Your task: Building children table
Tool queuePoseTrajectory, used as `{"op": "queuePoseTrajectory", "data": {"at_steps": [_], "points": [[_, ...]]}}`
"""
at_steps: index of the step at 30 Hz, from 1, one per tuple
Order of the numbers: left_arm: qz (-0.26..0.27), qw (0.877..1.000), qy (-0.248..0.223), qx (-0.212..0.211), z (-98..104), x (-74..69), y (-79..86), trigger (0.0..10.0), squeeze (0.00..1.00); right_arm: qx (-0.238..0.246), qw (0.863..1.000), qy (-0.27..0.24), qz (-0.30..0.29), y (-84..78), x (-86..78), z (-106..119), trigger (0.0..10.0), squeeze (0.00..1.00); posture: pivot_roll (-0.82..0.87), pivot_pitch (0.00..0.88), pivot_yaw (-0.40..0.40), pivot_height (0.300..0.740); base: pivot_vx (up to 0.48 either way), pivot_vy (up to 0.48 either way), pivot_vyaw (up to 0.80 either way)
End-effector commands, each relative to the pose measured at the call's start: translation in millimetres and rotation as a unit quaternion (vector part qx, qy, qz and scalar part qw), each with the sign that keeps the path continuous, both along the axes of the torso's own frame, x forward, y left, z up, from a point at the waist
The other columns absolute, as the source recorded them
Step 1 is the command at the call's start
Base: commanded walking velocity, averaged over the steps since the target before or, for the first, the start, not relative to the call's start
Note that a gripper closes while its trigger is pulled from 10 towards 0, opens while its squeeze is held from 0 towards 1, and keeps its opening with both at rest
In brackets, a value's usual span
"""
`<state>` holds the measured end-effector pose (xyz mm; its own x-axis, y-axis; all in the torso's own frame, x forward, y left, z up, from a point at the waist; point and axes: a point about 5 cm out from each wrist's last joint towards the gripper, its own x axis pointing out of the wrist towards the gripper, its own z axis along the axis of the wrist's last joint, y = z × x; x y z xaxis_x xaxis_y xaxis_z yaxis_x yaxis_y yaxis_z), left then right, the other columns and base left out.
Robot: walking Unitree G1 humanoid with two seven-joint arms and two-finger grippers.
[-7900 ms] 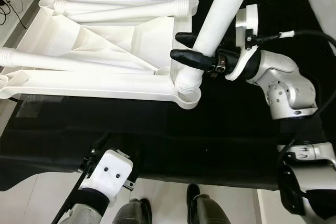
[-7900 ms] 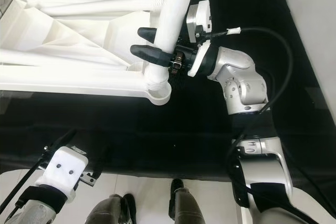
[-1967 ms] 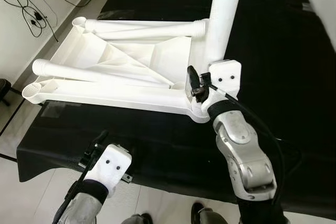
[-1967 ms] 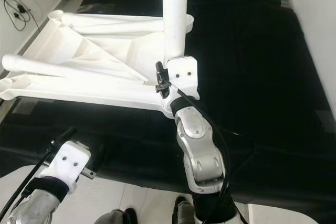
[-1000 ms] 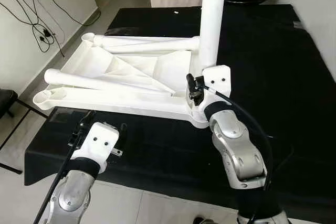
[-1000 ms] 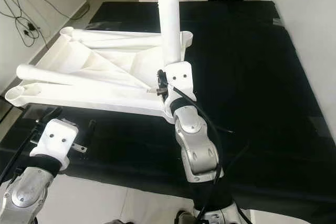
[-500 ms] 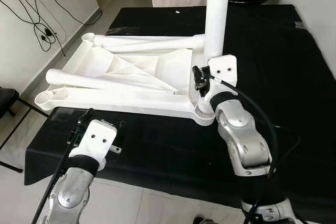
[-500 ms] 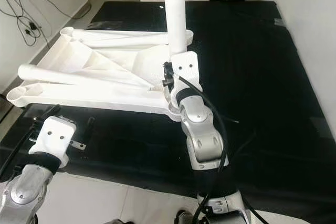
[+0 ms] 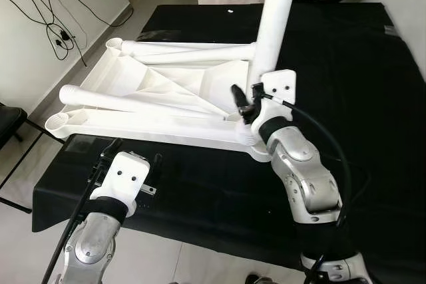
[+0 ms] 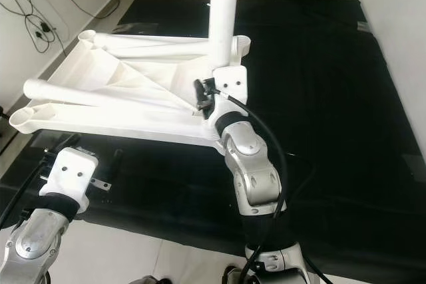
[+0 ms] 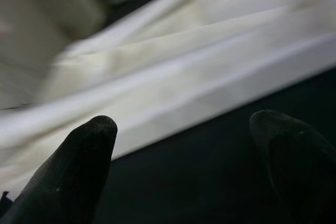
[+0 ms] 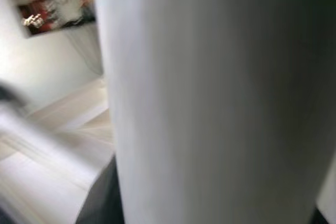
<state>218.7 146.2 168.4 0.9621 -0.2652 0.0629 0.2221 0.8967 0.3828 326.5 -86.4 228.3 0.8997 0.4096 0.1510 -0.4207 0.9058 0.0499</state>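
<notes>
Black cloth covers the work surface, with a pale floor and a white wall carrying dark cables off to the robot's left. On the cloth lies the white plastic tabletop, flipped underside up so its ribs and corner sockets face the camera; its long axis runs from the robot's left to its right. Three loose table legs lie flat within it, roughly along that same axis: one slants across the middle with its open end toward the left, the other two lie along the far edge. A fourth leg, the upright table leg, is held nearly vertical at the near right corner socket, leaning slightly to the right as it rises out of the top of the picture. The right gripper sits at the base of this leg above the socket, its fingers closed around the leg, whose white surface looms close before the right wrist camera. The left gripper hovers low over the cloth just short of the tabletop's near edge, its two black fingers spread apart and holding nothing.
</notes>
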Motion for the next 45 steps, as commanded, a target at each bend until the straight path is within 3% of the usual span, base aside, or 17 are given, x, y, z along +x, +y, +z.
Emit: {"op": "queuePoseTrajectory", "data": {"at_steps": [1, 4, 6, 7, 15, 16, 17, 18, 24, 25, 29, 30, 32, 34, 36, 45], "points": [[-0.074, 0.996, 0.035, -0.031, -3.0, -8.3, -15.4, 10.0, 0.00, 0.049, 0.992, 0.008, 0.114, 9.2, 0.3, 7.2, 10.0, 0.00, 0.06, 0.144, 0.049, 0.740, 0.000, 0.000, 0.00], [-0.141, 0.987, 0.063, -0.043, -5.1, -15.9, -26.8, 10.0, 0.00, 0.025, 0.974, -0.047, 0.218, 7.2, 1.3, 28.9, 10.0, 0.00, 0.06, 0.142, 0.046, 0.740, 0.000, 0.000, 0.00], [-0.155, 0.984, 0.071, -0.041, -6.8, -18.3, -28.9, 10.0, 0.00, 0.011, 0.968, -0.059, 0.244, 6.0, 1.9, 33.2, 10.0, 0.00, 0.06, 0.142, 0.046, 0.740, 0.000, 0.000, 0.00], [-0.178, 0.979, 0.088, -0.040, -11.8, -23.5, -32.5, 10.0, 0.00, -0.029, 0.952, -0.085, 0.293, 4.7, 2.4, 39.4, 10.0, 0.00, 0.07, 0.146, 0.045, 0.740, 0.000, 0.000, 0.00], [-0.205, 0.972, 0.114, -0.017, -23.6, -39.7, -38.1, 10.0, 0.00, -0.077, 0.926, -0.120, 0.349, -8.9, 16.8, 53.4, 10.0, 0.00, 0.08, 0.189, 0.054, 0.740, 0.000, 0.000, 0.00], [-0.204, 0.972, 0.113, -0.021, -21.4, -42.6, -38.4, 10.0, 0.00, -0.106, 0.919, -0.115, 0.363, -14.3, 20.2, 51.4, 10.0, 0.00, 0.09, 0.227, 0.056, 0.740, 0.000, 0.000, 0.00], [-0.209, 0.971, 0.112, -0.030, -14.5, -49.5, -37.8, 10.0, 0.00, -0.137, 0.902, -0.105, 0.396, -25.3, 24.4, 51.0, 10.0, 0.00, 0.09, 0.260, 0.062, 0.740, 0.000, 0.000, 0.00], [-0.211, 0.970, 0.112, -0.032, -12.6, -51.5, -37.6, 10.0, 0.00, -0.143, 0.897, -0.103, 0.405, -28.4, 25.5, 51.5, 10.0, 0.00, 0.09, 0.260, 0.062, 0.740, 0.000, 0.000, 0.00], [-0.220, 0.970, 0.103, -0.029, -6.6, -58.6, -36.4, 10.0, 0.00, -0.140, 0.886, -0.110, 0.428, -37.5, 30.1, 62.7, 10.0, 0.00, 0.09, 0.294, 0.069, 0.740, 0.000, 0.000, 0.00], [-0.226, 0.969, 0.093, -0.027, -1.8, -63.6, -37.2, 10.0, 0.00, -0.131, 0.878, -0.120, 0.444, -42.9, 29.0, 72.5, 10.0, 0.00, 0.11, 0.341, 0.075, 0.740, 0.000, 0.000, 0.00], [-0.236, 0.968, 0.082, -0.021, 8.3, -76.9, -35.7, 10.0, 0.00, -0.117, 0.853, -0.143, 0.489, -57.5, 25.1, 93.0, 10.0, 0.00, 0.12, 0.380, 0.088, 0.740, 0.000, 0.000, 0.00], [-0.236, 0.968, 0.082, -0.021, 8.3, -76.9, -35.7, 10.0, 0.00, -0.117, 0.853, -0.143, 0.489, -57.5, 25.1, 93.0, 10.0, 0.00, 0.12, 0.380, 0.088, 0.740, 0.000, 0.000, 0.00], [-0.237, 0.967, 0.087, -0.026, 11.5, -81.2, -34.1, 10.0, 0.00, -0.122, 0.840, -0.145, 0.508, -60.0, 22.2, 93.4, 10.0, 0.00, 0.13, 0.393, 0.097, 0.740, 0.000, 0.000, 0.00], [-0.237, 0.967, 0.087, -0.026, 11.5, -81.2, -34.1, 10.0, 0.00, -0.122, 0.840, -0.145, 0.508, -60.0, 22.2, 93.4, 10.0, 0.00, 0.13, 0.393, 0.097, 0.740, 0.000, 0.000, 0.00], [-0.260, 0.960, 0.094, -0.036, 15.5, -89.1, -34.8, 10.0, 0.00, -0.134, 0.826, -0.146, 0.528, -63.4, 19.3, 91.6, 10.0, 0.00, 0.13, 0.413, 0.111, 0.740, 0.000, 0.000, 0.00], [-0.288, 0.949, 0.121, -0.039, 14.4, -105.5, -35.8, 10.0, 0.00, -0.169, 0.811, -0.133, 0.544, -71.7, 13.9, 89.4, 10.0, 0.00, 0.13, 0.430, 0.127, 0.740, 0.000, 0.000, 0.00]]}}
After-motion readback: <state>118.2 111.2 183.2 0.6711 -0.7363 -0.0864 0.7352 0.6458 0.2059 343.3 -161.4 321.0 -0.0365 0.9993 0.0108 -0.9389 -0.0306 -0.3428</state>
